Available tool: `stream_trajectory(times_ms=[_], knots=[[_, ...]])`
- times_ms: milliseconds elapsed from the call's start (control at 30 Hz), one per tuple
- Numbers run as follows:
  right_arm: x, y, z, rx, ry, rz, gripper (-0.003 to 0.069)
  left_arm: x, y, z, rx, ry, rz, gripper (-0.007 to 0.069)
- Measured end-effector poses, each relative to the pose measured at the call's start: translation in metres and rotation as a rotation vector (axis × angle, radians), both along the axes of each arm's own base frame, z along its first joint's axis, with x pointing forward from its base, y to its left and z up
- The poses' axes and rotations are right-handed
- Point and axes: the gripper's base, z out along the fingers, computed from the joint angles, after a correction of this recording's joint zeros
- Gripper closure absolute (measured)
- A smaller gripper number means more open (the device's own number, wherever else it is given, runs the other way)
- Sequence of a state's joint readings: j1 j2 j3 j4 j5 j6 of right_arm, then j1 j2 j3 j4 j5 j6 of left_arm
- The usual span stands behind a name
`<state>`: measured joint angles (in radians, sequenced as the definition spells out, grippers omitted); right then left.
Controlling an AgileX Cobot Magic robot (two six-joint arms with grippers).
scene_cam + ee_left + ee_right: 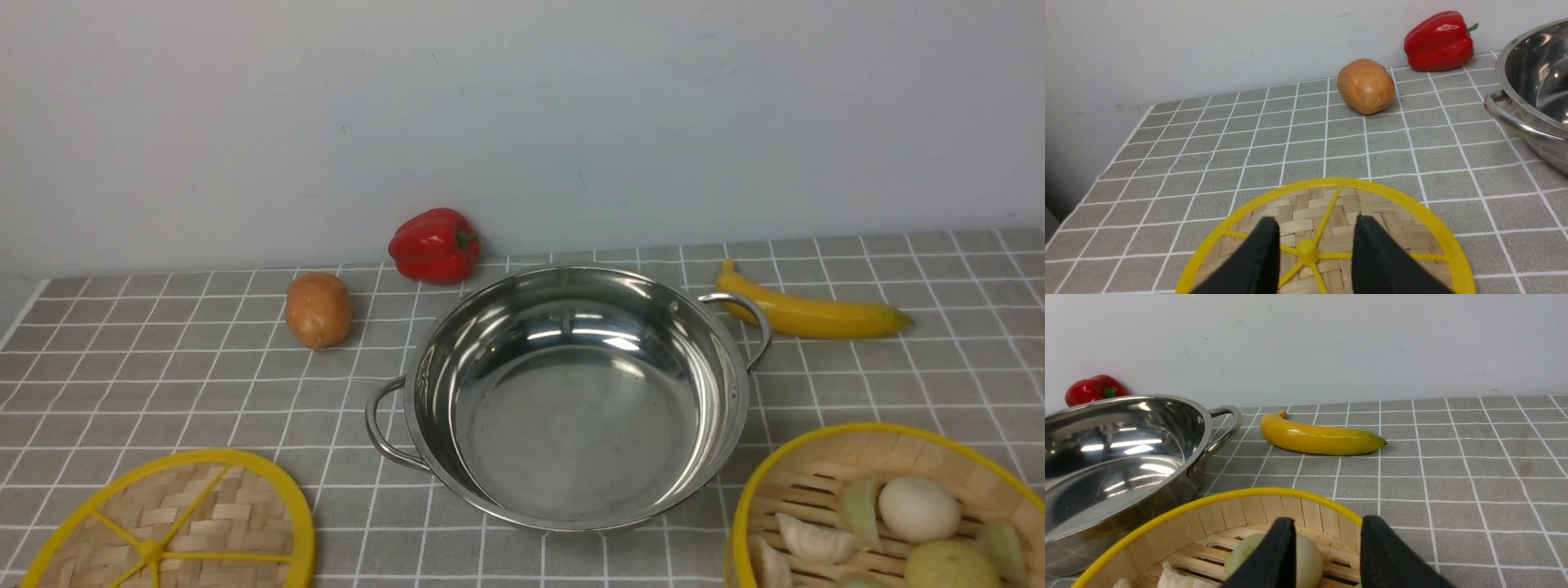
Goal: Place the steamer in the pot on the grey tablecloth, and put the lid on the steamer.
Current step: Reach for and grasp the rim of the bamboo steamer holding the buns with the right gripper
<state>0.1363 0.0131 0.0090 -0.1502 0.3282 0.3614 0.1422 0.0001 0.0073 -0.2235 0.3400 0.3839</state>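
The pot [712, 384] is empty; the steamer [824, 469] holds dumplings [812, 537] and a white bun [918, 508]. The left gripper [1316, 221] hangs open over the lid [1298, 208], the right gripper [1329, 520] open over the steamer, neither gripping anything.

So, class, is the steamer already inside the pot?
No, the steamer sits on the grey tablecloth beside the empty pot.

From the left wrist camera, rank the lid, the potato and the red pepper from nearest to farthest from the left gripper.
Measured from the left gripper:
1. lid, right under the open fingers.
2. potato, well ahead, toward the wall.
3. red pepper, beyond the potato, up against the wall.
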Motion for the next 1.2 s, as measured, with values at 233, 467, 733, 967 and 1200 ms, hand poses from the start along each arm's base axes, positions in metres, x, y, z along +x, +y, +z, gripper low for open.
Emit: stream_trajectory(times_ms=[233,467,733,967,1200], knots=[[0.0,0.0,0.0,-0.001,0.0,0.0,0.0416,0.0,0.0,0.0,0.0,0.0,0.0,0.0382],[0.0,0.001,0.003,0.055,-0.028,0.003,0.0416,0.0,0.0,0.0,0.0,0.0,0.0,0.0382],[-0.013,0.002,0.077,0.133,-0.185,0.05,0.0416,0.0,0.0,0.0,0.0,0.0,0.0,0.0382],[-0.037,0.005,0.131,0.326,-0.148,0.143,0.0416,0.0,0.0,0.0,0.0,0.0,0.0,0.0382],[-0.046,0.016,0.137,0.308,0.054,0.25,0.0416,0.0,0.0,0.0,0.0,0.0,0.0,0.0382]])
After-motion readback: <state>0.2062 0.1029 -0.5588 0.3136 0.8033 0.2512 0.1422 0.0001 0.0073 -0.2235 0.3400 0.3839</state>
